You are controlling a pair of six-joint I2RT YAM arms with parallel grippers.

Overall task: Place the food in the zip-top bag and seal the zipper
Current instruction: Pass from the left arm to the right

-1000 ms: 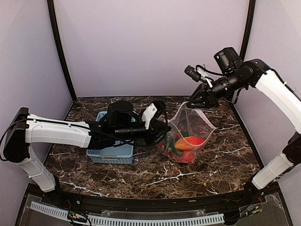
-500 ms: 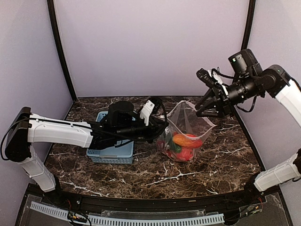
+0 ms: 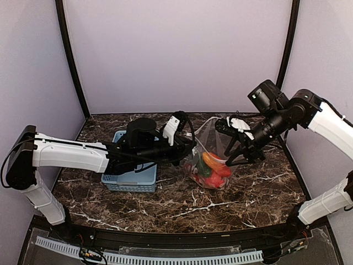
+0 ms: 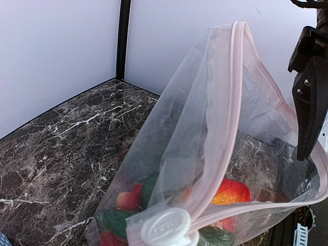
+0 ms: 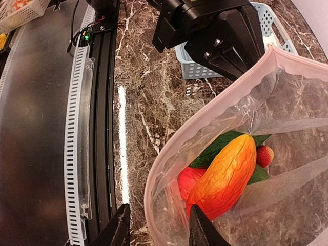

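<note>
On zip-top bag (image 4: 205,118) disc (image 4: 166,226), unreadable embossing

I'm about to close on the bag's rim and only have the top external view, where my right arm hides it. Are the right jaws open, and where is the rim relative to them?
Observer: The right wrist view shows the right gripper with its jaws apart. The near rim of the zip-top bag curves down between the two fingers, not yet pinched.
Operator: Is the zipper pressed together anywhere along the mouth?
Observer: In the left wrist view the zipper has its two strips spread wide, meeting only at the ends, so the mouth gapes open.
</note>
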